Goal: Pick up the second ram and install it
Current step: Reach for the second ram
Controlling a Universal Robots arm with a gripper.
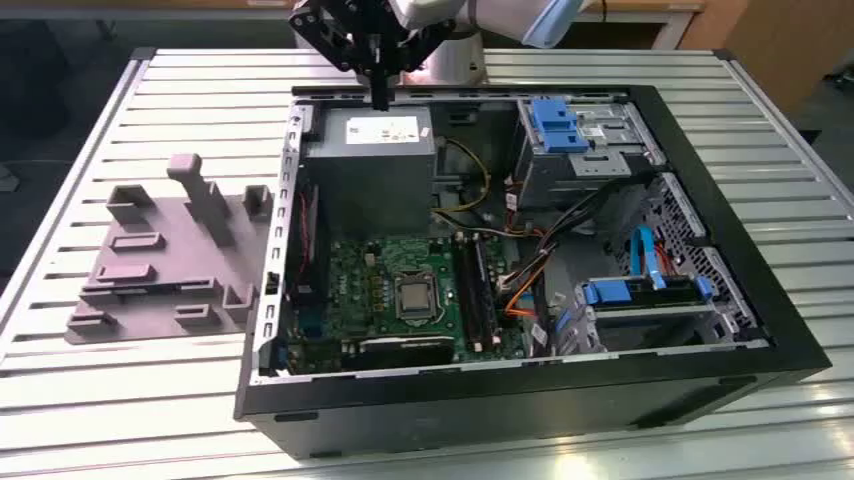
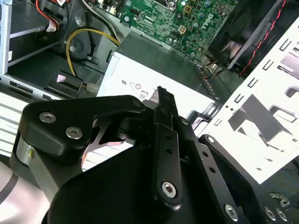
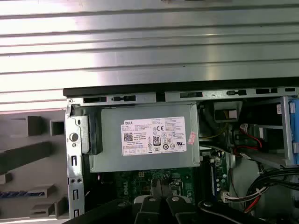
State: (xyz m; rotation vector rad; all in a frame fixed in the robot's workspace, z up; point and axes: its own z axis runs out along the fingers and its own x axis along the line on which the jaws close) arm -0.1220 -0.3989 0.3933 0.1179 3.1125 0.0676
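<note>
The gripper (image 1: 382, 100) hangs high over the far end of the open computer case (image 1: 747, 330), above the power supply (image 1: 367, 135). In both wrist views its fingers look pressed together, and I can make out nothing between them. The second ram is hard to place with certainty. My best guess is the thin bluish strip (image 3: 21, 192) standing on edge in a slot of the grey plastic tray (image 1: 147, 300), which sits on the slatted table (image 1: 80, 400) just beside the case, on the exterior view's left and well apart from the gripper. Inside the case, the long black slots (image 1: 475, 290) run along the green motherboard (image 1: 387, 290) next to the processor socket. A memory stick like this should be very light, stiff and thin, but also fragile. Its chips and contact edge are best left untouched, and its smooth flat faces could slip or tilt if pinched off-centre. The safest hold is likely across the two flat faces, near the middle of the upper edge, keeping it square.
</note>
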